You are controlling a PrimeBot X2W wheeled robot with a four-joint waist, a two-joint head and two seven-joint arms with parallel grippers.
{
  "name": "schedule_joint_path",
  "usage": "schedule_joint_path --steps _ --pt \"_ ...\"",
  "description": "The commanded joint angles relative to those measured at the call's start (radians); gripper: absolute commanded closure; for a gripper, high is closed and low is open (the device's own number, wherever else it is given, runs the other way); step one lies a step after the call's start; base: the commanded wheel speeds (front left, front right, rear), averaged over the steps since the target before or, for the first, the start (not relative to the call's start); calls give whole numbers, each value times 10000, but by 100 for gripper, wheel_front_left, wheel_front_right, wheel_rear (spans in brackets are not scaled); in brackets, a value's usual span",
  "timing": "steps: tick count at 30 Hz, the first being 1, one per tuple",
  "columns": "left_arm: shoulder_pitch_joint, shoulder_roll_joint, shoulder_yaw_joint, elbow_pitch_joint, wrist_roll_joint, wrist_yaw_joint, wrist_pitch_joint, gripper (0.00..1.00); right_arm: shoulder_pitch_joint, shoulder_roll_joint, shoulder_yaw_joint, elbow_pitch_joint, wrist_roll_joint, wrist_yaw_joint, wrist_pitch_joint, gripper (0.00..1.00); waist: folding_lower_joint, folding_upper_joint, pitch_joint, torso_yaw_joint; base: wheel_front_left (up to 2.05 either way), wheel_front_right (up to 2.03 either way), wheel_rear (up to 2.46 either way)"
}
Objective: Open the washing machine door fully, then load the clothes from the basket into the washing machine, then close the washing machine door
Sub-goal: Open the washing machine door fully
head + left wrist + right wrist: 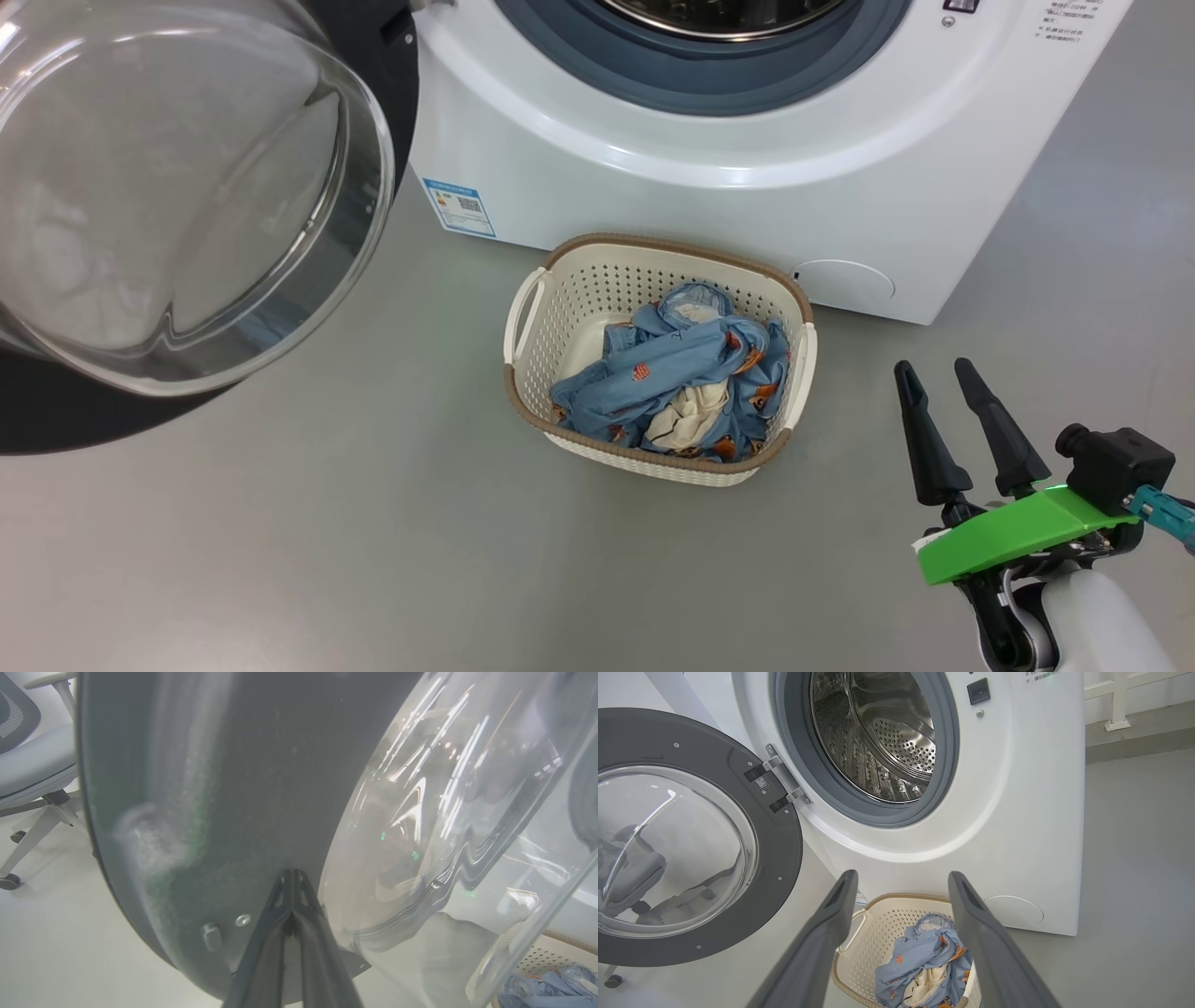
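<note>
Left wrist view has my left gripper (pixel 292 877) with its two fingers pressed together, gripping nothing, tips aimed at the dark inner rim of the washing machine door (pixel 210 788); I cannot tell whether they touch it. The door stands swung wide to the left of the washing machine (pixel 653 177), its glass bowl bulging out over the floor (pixel 373 523). My worry is that if those fingers slide off the glossy rim, the door could drift back into the path between basket and drum. Pushing it further might bring it against the office chair (pixel 32 765) beyond it. The right gripper (pixel 936 369) hangs spread wide and empty, to the right of the basket (pixel 653 245), which sits on the floor just in front of the machine. All the clothes (pixel 672 373) lie bundled in the basket, blue printed fabric around a cream piece, heaped toward its near right side. A careless grab could catch the perforated wall and lift the basket too, or leave a piece trailing. The drum (pixel 887 742) looks empty.
</note>
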Motion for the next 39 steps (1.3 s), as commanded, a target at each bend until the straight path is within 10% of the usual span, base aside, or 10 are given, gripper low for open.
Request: schedule_joint_path --steps 1,29,31,32,39 --pt "-438 745 286 -84 149 15 -142 100 -169 16 181 -215 61 14 -122 0 0 0 -9 9 0 0 0" --pt "1755 -422 -172 -2090 -268 -469 -1223 100 392 -63 -9 -163 132 14 -122 0 0 0 -1045 148 0 0 0" --pt "2087 -537 -190 -2688 -250 -383 -1238 52 443 -80 -14 -170 127 14 -122 0 0 0 -1135 91 0 0 0" --pt "2260 -603 -196 -3002 -249 -325 -1243 9 467 -84 -10 -171 125 14 -122 0 0 0 -1183 53 0 0 0" --pt "3502 -1047 -325 -5116 -317 188 -1144 0 588 -144 78 -165 135 14 -122 0 0 0 -1499 -364 0 0 0"
